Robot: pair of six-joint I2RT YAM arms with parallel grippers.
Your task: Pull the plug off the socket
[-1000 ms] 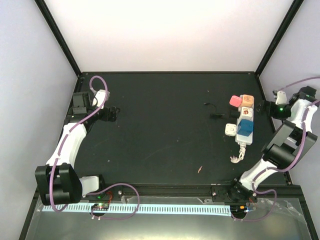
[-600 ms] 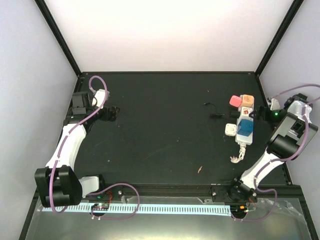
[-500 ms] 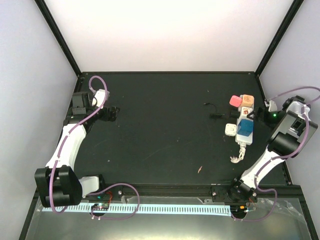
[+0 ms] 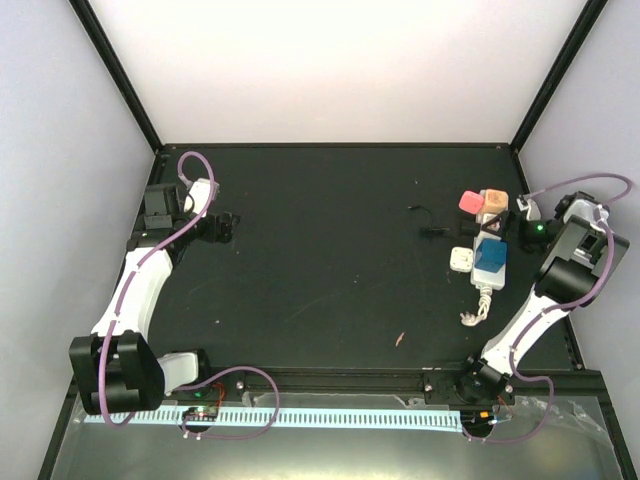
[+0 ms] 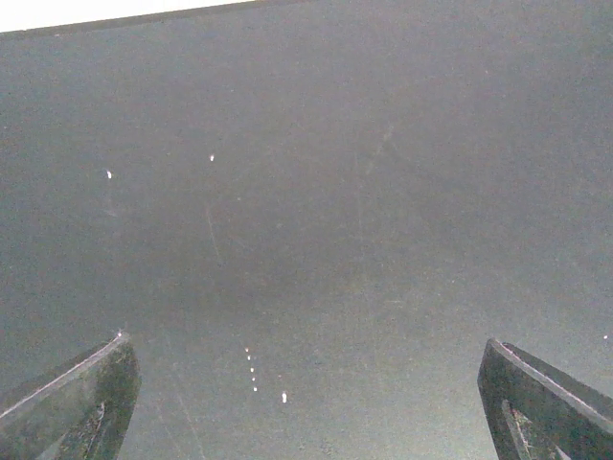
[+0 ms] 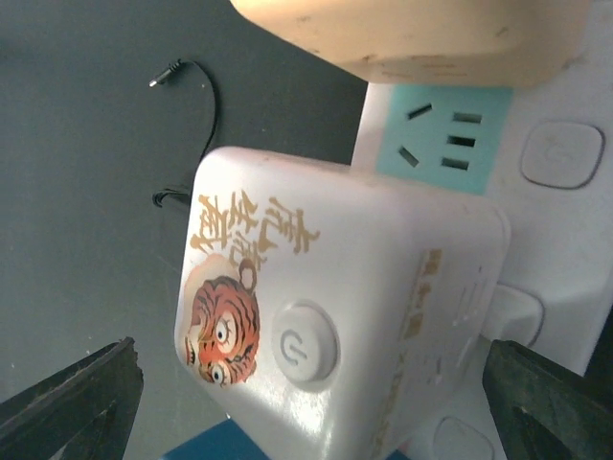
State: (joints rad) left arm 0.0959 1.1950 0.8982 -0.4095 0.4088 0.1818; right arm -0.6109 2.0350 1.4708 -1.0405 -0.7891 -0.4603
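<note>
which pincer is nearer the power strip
Right. The right pincer hovers at the power strip, facing its tiger-printed plug; the left pincer is far off across the table.

A matte black bench (image 4: pixel 320 260) fills the bottom of the enclosure. Its surface is dull and faintly scratched, with a few white specks (image 5: pixel 283 396) that show close up in the left wrist view. Three plain walls rise around it: a back wall (image 4: pixel 340 70), brightly lit and almost white, and a left wall (image 4: pixel 50 200) and a right wall (image 4: pixel 605 110), both a soft lilac-grey. Black metal frame struts (image 4: pixel 115 72) climb the two back corners, and a black rail (image 4: pixel 335 146) edges the bench's far side. Along the near edge lies a white slotted strip (image 4: pixel 330 417), above a grey ledge (image 4: pixel 350 455).
</note>
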